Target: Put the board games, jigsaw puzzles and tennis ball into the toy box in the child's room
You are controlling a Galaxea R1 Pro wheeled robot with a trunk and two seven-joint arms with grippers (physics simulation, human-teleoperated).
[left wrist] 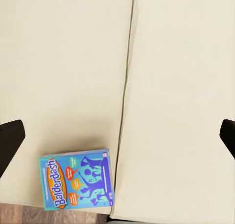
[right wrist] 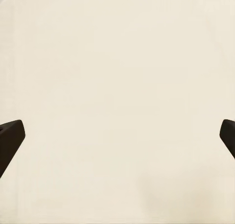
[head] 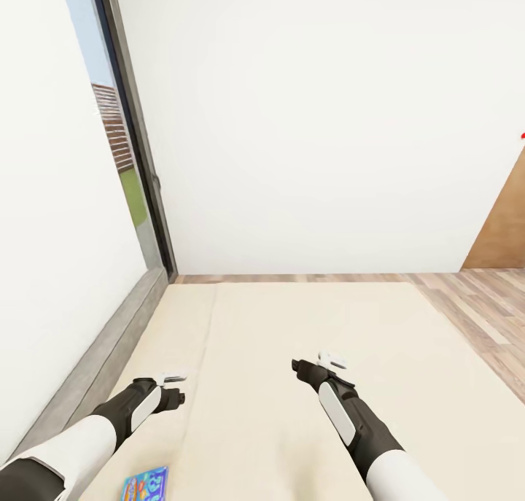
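Note:
A small blue board game [head: 146, 484] reading Balderdash lies flat near the near edge of the beige bed [head: 306, 326]. In the left wrist view the same board game [left wrist: 77, 179] sits by the mattress seam, close to the bed's edge. My left gripper [head: 175, 386] hovers open above the mattress, just beyond the game and apart from it. My right gripper [head: 313, 362] is open over bare mattress at the middle. In both wrist views the dark fingertips [left wrist: 11, 136] [right wrist: 11, 136] stand wide apart with nothing between them.
A grey ledge [head: 95, 370] runs along the bed's left side under a tall window [head: 120, 144]. A white wall [head: 313, 122] stands beyond the bed. Wooden floor [head: 481, 304] lies to the right, with a brown door [head: 503, 224] at the far right.

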